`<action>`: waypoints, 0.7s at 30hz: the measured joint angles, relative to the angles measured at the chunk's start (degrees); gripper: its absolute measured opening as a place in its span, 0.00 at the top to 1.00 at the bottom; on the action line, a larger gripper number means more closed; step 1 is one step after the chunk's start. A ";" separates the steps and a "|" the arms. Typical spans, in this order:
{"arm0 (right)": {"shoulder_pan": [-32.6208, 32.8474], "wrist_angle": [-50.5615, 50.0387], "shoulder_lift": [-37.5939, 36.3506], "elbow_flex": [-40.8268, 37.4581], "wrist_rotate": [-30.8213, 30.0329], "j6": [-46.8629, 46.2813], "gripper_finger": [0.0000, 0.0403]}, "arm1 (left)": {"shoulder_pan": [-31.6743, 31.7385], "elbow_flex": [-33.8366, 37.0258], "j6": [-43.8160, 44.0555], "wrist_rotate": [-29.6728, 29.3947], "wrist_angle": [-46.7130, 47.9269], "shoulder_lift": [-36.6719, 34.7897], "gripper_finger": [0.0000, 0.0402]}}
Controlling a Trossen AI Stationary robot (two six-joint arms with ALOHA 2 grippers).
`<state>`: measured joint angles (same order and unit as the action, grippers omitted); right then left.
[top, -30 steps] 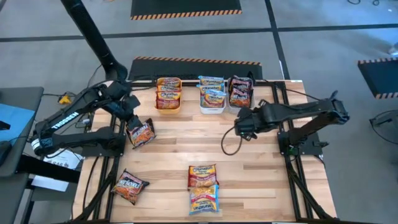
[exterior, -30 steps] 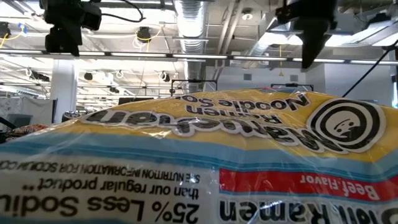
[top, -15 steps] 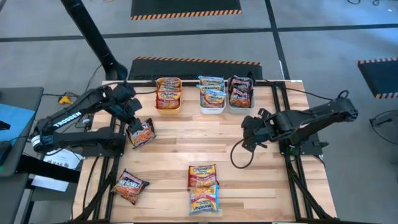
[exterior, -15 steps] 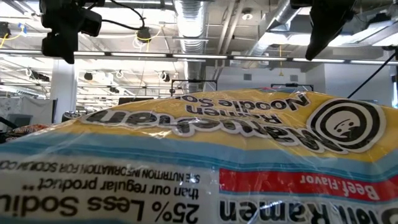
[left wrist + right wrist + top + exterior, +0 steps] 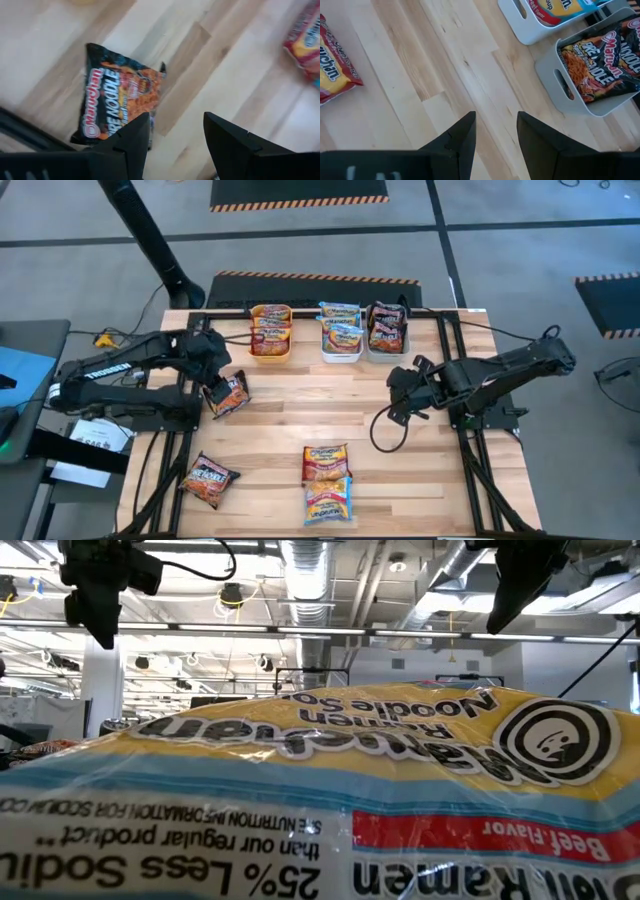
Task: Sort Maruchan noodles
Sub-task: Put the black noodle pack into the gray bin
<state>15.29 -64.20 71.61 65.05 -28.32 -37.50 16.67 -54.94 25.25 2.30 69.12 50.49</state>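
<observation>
I have the left tool [image 5: 213,375] hanging over the dark packet [image 5: 227,393] near the desk's [image 5: 400,470] left edge, its fingers apart and empty; the wrist view shows that packet lying flat on the wood just past them. The right tool [image 5: 398,392] waits over bare wood below the grey bin [image 5: 386,330], fingers apart too, nothing between them. Three bins line the desk's far edge: the orange bin [image 5: 270,330], the white bin [image 5: 340,332] and the grey one, each already holding packets. Loose ones remain: another dark packet [image 5: 208,480] toward the desk's near left corner, and two yellow packets [image 5: 327,480] together near the middle of the near edge. I judge these wrappers light, crinkly and slick, with a brittle noodle block inside, so I would pinch across a crimped end or straddle the packet's narrow width, gently. The first dark packet sits close to the frame rail at the left edge, leaving little room on that side; the middle of the desk is open for carrying toward the bins.
</observation>
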 joint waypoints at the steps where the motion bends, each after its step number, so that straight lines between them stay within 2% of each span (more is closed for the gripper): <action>1: 0.00 0.02 0.00 0.01 0.01 0.00 0.59 | -0.84 0.00 0.94 -1.33 0.01 0.17 0.57; 6: -0.07 0.04 0.00 0.01 1.95 0.92 0.59 | -3.67 1.18 3.70 -2.95 -0.66 0.58 0.57; 14: -0.04 0.39 0.04 0.01 3.65 3.50 0.59 | -6.31 13.77 7.40 -2.76 -8.04 0.75 0.57; 21: -0.07 0.39 0.04 0.01 3.67 3.65 0.59 | -6.32 20.36 7.80 -5.62 -12.29 0.89 0.57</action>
<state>15.22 -63.81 71.66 65.06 -24.64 -33.85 10.35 -34.58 33.06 -3.32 56.83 51.38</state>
